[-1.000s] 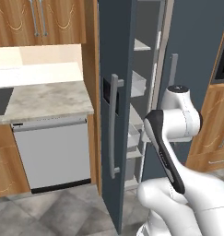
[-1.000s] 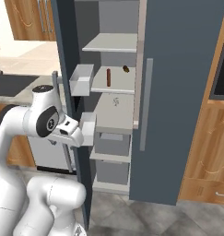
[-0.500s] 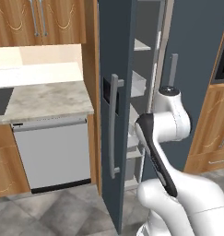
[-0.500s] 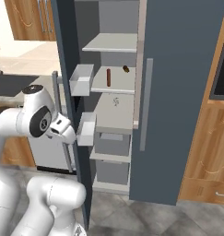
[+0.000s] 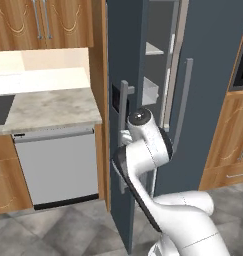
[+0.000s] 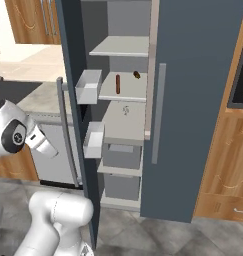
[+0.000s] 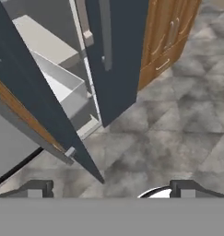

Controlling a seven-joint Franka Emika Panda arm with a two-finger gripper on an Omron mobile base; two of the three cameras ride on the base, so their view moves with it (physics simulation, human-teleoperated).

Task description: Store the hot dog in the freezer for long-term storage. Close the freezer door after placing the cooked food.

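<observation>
The hot dog lies on a pale middle shelf inside the freezer, a thin reddish-brown rod pointing front to back. The freezer door stands swung open, its grey bar handle on the outer face and pale bins on the inner face. My gripper is open and empty, its fingertips spread wide. It hovers outside the door, to the left of the handle, looking down along the door's edge at the floor. In the left base view my arm stands in front of the freezer door.
A stubby dark-brown lump sits on the same shelf, behind and right of the hot dog. Drawers fill the freezer's lower part. A dishwasher under a stone counter stands left of the door. Wooden cabinets flank the right.
My arm has swung left, from beside the door's inner bins to its outer side. The door and the hot dog have not moved. The gripper stays open.
</observation>
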